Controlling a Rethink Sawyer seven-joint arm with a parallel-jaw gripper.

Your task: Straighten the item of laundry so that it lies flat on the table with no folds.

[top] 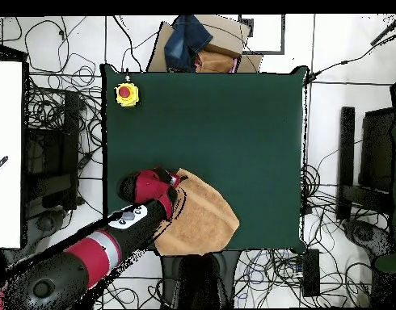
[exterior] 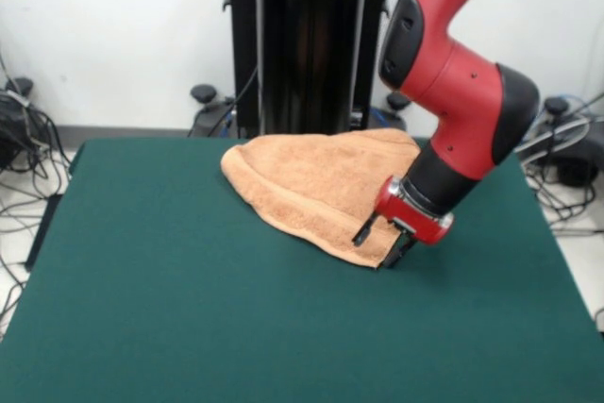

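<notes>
The item of laundry [exterior: 311, 181] is an orange-tan towel, folded over on itself in a rounded heap at the far side of the green table [exterior: 189, 309]. In the overhead view the towel [top: 201, 216] reaches the table's [top: 233, 121] bottom edge. My gripper [exterior: 380, 245] is low over the towel's near right corner, tilted, with its two black fingers apart and the corner's tip at them. It stands open. From above, the gripper [top: 174, 179] sits at the towel's upper left corner, and the arm covers the towel's left edge.
A yellow box with a red button [top: 126, 94] sits at one table corner in the overhead view. A cardboard box with blue cloth [top: 203, 44] lies beyond the table edge. Cables cover the floor around the table.
</notes>
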